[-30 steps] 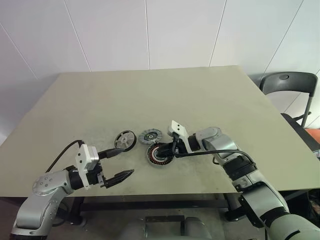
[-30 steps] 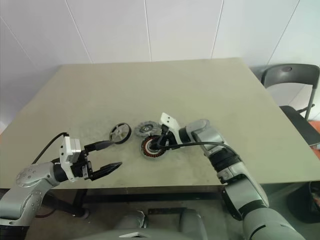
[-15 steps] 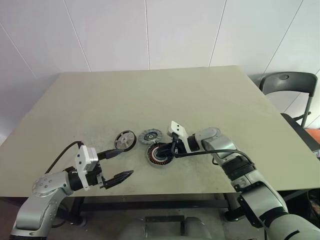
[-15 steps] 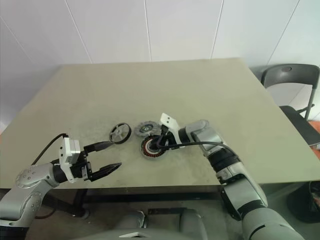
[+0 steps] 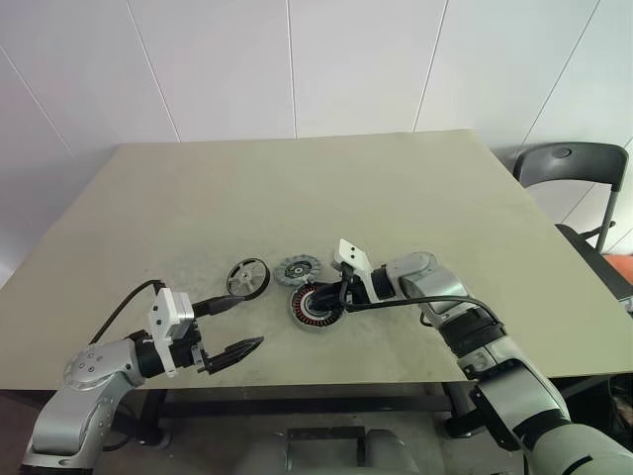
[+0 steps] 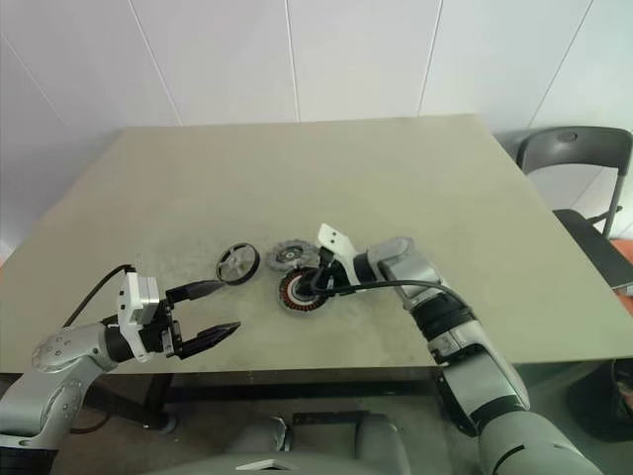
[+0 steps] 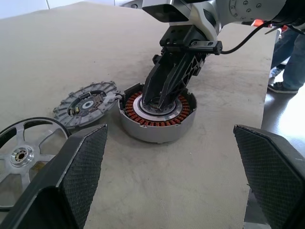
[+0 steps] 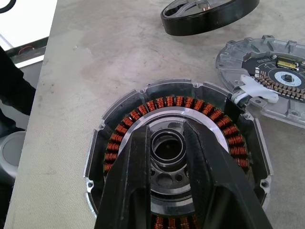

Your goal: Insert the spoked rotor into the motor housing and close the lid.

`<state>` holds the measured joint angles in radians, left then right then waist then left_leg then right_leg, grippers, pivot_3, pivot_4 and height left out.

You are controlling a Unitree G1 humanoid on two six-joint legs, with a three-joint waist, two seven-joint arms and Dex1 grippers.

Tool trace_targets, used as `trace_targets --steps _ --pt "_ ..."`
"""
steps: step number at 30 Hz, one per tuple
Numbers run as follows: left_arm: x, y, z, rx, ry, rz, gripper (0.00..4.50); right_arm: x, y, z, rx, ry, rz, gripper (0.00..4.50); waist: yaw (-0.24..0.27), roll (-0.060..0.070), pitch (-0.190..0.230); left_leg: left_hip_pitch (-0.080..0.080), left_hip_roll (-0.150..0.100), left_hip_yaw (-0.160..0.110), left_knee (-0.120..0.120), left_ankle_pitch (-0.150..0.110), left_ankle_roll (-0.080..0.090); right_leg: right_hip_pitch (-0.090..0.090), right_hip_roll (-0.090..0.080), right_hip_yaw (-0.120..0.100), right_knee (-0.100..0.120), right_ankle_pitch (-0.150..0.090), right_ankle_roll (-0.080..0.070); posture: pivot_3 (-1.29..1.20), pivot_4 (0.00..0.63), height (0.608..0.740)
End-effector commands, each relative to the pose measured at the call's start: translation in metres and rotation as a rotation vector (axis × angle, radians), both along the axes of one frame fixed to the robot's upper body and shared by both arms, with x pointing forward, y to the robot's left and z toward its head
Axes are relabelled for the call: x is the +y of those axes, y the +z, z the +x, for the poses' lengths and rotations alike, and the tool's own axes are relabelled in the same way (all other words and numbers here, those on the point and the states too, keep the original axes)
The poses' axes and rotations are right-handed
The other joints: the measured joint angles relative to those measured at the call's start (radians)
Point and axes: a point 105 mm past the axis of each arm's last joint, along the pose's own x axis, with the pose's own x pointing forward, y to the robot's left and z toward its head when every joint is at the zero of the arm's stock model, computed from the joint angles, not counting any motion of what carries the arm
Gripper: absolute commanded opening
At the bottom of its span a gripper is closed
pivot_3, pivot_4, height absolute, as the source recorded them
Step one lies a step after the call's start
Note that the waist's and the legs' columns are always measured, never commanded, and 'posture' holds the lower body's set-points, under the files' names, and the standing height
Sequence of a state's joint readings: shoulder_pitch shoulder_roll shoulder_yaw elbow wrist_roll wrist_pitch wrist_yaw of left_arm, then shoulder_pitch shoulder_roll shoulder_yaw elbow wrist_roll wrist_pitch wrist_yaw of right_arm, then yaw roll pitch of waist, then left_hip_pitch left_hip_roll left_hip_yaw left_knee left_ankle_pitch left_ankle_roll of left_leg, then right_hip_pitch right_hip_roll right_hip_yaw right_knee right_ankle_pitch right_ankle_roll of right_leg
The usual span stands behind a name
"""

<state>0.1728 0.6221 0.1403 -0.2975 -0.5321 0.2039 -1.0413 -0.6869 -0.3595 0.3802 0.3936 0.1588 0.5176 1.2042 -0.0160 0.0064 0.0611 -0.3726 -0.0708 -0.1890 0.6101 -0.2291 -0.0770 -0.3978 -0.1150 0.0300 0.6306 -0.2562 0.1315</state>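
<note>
The motor housing (image 5: 316, 307) lies on the table's near middle, its copper windings (image 8: 176, 101) ringing a silver centre. My right gripper (image 5: 319, 300) reaches into that centre, its black fingers (image 8: 138, 167) closed on either side of a small dark ring (image 8: 167, 145) there. The grey ribbed lid (image 5: 298, 267) lies flat just behind the housing. Left of the lid rests the spoked rotor (image 5: 247, 277), dark-rimmed with silvery spokes. My left gripper (image 5: 247, 323) hovers open and empty near the table's front edge, left of the housing.
The beige table (image 5: 396, 198) stretches bare behind the parts. A dark chair (image 5: 569, 163) stands off its right side. A person's legs (image 7: 290, 47) show beyond the table edge in the left wrist view.
</note>
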Motion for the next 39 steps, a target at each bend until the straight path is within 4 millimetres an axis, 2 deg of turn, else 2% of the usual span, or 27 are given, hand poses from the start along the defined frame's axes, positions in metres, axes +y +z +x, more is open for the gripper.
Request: trace_targets --steps 1,27,35,38,39 --pt "-0.002 0.007 0.001 -0.045 -0.01 0.004 4.5 0.0 0.014 0.003 -0.037 0.01 0.018 0.66 0.0 0.0 0.0 0.0 0.0 0.0 0.0 0.0 0.0 0.0 0.0 0.0 0.0 0.0 0.0 0.0 0.0 0.74" --pt "-0.003 0.006 0.002 -0.053 -0.01 0.002 4.5 0.002 0.012 0.003 -0.027 0.001 0.021 0.66 0.0 0.0 0.0 0.0 0.0 0.0 0.0 0.0 0.0 0.0 0.0 0.0 0.0 0.0 0.0 0.0 0.0 0.74" --pt "-0.003 0.007 0.003 -0.057 -0.013 0.004 4.5 0.004 0.022 0.007 -0.045 -0.011 0.064 3.36 0.001 0.0 0.0 0.0 0.0 0.0 0.0 0.0 0.0 0.001 0.0 0.0 0.0 0.0 0.0 0.0 0.0 0.74" --pt "-0.003 0.007 0.003 -0.056 -0.013 0.003 4.5 0.007 0.036 0.004 -0.056 0.005 0.11 4.38 0.001 0.0 0.0 0.0 0.0 0.0 0.0 0.0 0.0 0.0 0.0 0.0 0.0 0.0 0.0 0.0 0.0 0.74" --pt "-0.003 0.006 0.003 -0.055 -0.013 0.004 4.5 0.008 0.044 0.003 -0.049 0.014 0.14 4.45 0.001 0.0 0.0 0.0 0.0 0.0 0.0 0.0 0.0 0.0 0.0 0.0 0.0 0.0 0.0 0.0 0.0 0.74"
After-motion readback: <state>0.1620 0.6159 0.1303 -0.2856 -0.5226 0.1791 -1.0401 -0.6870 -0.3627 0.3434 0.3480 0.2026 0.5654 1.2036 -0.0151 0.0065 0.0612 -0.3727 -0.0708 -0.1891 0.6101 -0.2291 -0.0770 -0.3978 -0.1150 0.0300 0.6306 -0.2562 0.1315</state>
